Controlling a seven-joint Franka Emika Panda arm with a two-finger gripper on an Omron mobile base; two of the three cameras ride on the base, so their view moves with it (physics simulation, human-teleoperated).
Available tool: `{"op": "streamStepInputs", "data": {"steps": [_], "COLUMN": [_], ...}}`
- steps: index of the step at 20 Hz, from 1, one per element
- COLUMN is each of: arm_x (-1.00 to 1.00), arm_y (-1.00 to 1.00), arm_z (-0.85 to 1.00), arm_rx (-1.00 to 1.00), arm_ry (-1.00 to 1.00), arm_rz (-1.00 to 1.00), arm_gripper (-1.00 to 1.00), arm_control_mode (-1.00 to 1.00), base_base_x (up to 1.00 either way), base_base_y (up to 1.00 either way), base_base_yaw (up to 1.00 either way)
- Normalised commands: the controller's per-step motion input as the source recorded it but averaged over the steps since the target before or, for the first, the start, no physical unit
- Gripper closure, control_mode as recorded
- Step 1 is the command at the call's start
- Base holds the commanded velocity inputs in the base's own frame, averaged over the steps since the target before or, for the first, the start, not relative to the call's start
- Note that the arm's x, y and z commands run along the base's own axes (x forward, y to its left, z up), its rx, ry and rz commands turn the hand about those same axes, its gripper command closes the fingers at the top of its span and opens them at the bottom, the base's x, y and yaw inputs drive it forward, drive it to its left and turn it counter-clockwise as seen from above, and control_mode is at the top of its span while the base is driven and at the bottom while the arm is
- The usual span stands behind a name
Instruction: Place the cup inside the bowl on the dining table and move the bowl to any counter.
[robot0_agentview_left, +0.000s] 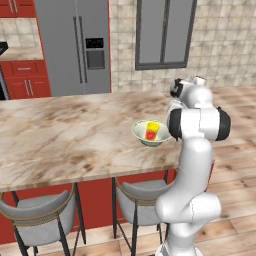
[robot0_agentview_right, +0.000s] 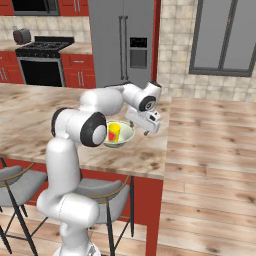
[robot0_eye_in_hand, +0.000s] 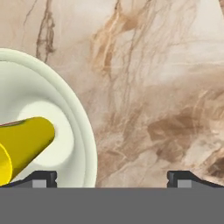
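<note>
The pale green-white bowl (robot0_agentview_left: 145, 136) (robot0_agentview_right: 126, 134) (robot0_eye_in_hand: 52, 109) rests near the right end of the dining table (robot0_agentview_left: 75, 135) (robot0_agentview_right: 30, 110) (robot0_eye_in_hand: 153, 87). The yellow cup (robot0_agentview_left: 151, 131) (robot0_agentview_right: 114, 132) (robot0_eye_in_hand: 24, 146), with its red mark, is inside the bowl. My gripper (robot0_agentview_right: 146, 132) (robot0_eye_in_hand: 111, 179) hangs open just above the bowl's right rim. In the hand view one fingertip (robot0_eye_in_hand: 43, 177) is over the bowl's inside and the other (robot0_eye_in_hand: 179, 177) is over bare marble, so the rim lies between the jaws. Nothing is gripped.
Grey stools (robot0_agentview_left: 40, 215) (robot0_agentview_left: 142, 200) (robot0_agentview_right: 15, 185) stand under the table's near side. The table's right edge (robot0_agentview_right: 165, 145) is close to the bowl. Behind are the counter (robot0_agentview_left: 22, 52) over red cabinets, a stove (robot0_agentview_right: 42, 55), a toaster (robot0_agentview_right: 21, 35) and a fridge (robot0_agentview_left: 75, 45).
</note>
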Motion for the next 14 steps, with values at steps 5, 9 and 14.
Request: {"op": "streamStepInputs", "data": {"steps": [5, 9, 14], "arm_x": [0.00, 0.00, 0.06], "arm_y": [-0.04, 0.00, 0.00], "arm_z": [0.00, 0.00, -0.08], "arm_rx": [0.18, 0.13, 0.07], "arm_ry": [0.00, 0.00, 0.00], "arm_rz": [-0.01, 0.00, 0.00], "arm_gripper": [-1.00, -1.00, -1.00], "arm_control_mode": [-1.00, -1.00, -1.00], "base_base_x": [0.00, 0.00, 0.00], "base_base_y": [0.00, 0.00, 0.00], "base_base_yaw": [0.00, 0.00, 0.00]}}
